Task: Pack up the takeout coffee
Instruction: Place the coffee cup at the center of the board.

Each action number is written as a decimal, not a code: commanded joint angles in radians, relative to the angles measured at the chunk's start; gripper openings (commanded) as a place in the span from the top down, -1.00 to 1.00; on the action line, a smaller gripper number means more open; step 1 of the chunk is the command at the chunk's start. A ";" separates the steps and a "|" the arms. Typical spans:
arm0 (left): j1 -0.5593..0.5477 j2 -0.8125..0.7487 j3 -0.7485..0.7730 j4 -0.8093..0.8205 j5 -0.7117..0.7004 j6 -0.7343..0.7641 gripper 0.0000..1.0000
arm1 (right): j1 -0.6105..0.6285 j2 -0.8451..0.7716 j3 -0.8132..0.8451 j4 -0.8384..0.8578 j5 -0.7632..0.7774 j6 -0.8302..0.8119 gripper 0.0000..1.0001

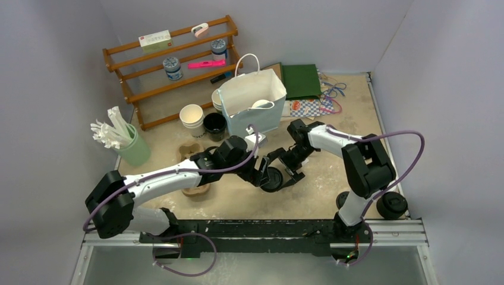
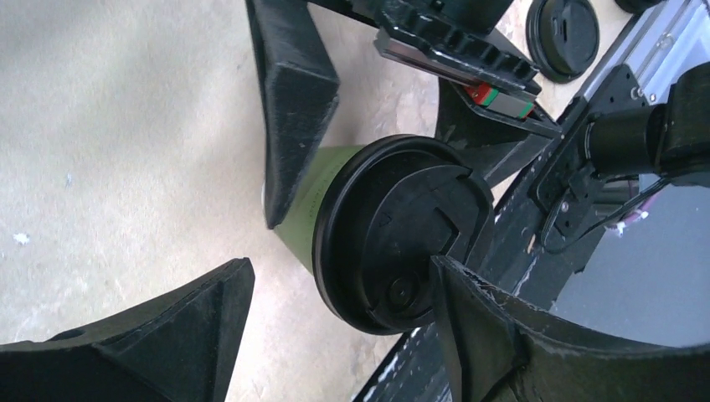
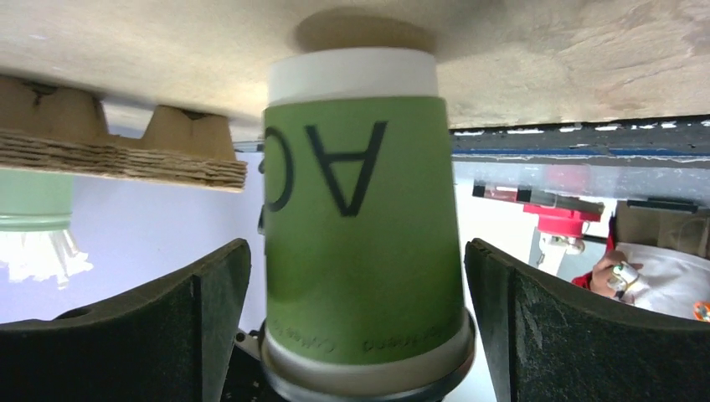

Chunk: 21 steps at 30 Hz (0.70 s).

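1. Green paper cup point(image 3: 360, 167), black lettering, black snap-on lid point(image 2: 393, 243): held tilted just above the tabletop, near its centre, between the ends of the two arms.
2. Right gripper point(image 3: 356, 251): jaws closed on the sides of the cup; holds it.
3. Left gripper point(image 2: 261, 244): jaws parted, empty; one finger point(image 2: 293, 126) is against or just beside the cup wall, and contact cannot be told.
4. Brown pulp carrier point(image 1: 191, 149): on the table left of the cup, partly under the left arm.
5. Tabletop point(image 1: 333, 178): beige, scuffed, dusted with pale patches; metal rail point(image 1: 267, 237) along the near edge.
6. White paper bag point(image 1: 252, 101): open, standing behind the cup; stacked cream cups point(image 1: 192, 116) beside it and a wooden rack point(image 1: 172, 65) further left.
7. Loose black lid point(image 1: 391, 205): near right corner.
8. Walls point(image 1: 53, 89): plain pale grey, closing in three sides.
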 commanded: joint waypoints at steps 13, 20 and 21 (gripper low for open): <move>-0.003 0.068 0.050 0.066 -0.068 0.008 -0.56 | -0.094 -0.127 0.318 -0.366 0.386 -0.297 -0.97; -0.002 -0.077 0.137 -0.130 -0.161 0.015 -0.66 | -0.079 -0.263 0.351 -0.335 0.555 -0.468 -0.97; -0.002 -0.111 0.145 -0.157 -0.188 0.011 -0.67 | -0.068 -0.293 0.343 -0.318 0.570 -0.485 -0.97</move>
